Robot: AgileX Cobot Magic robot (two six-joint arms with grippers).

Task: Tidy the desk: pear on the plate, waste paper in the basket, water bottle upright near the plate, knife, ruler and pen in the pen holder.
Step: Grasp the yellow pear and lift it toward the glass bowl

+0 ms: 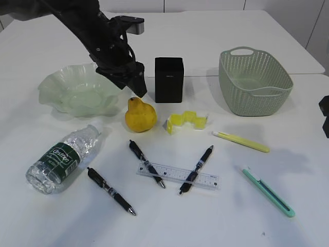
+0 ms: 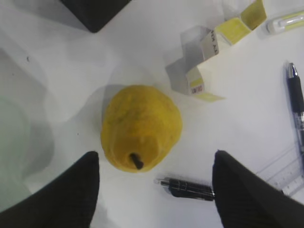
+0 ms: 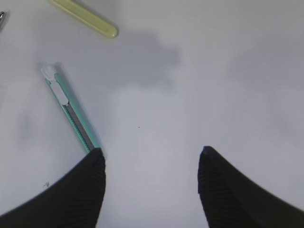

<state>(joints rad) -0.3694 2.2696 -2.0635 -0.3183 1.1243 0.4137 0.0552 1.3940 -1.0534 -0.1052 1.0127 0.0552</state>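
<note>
Yellow and waxy, the small pear [image 1: 140,115] stands on the white desk [image 1: 61,216] just beside the pale green ruffled glass plate [image 1: 56,85], with the black square pen holder [image 1: 169,79] behind it. Your left gripper [image 2: 154,190] hovers above it, fingers well apart, holding nothing and touching nothing; the fruit sits left of centre between them, so I judge you should shift that way, descend past the stem, and close on the widest part. Your right gripper [image 3: 151,190] also hangs spread and empty over bare desk beside the teal utility knife [image 3: 71,111].
</note>
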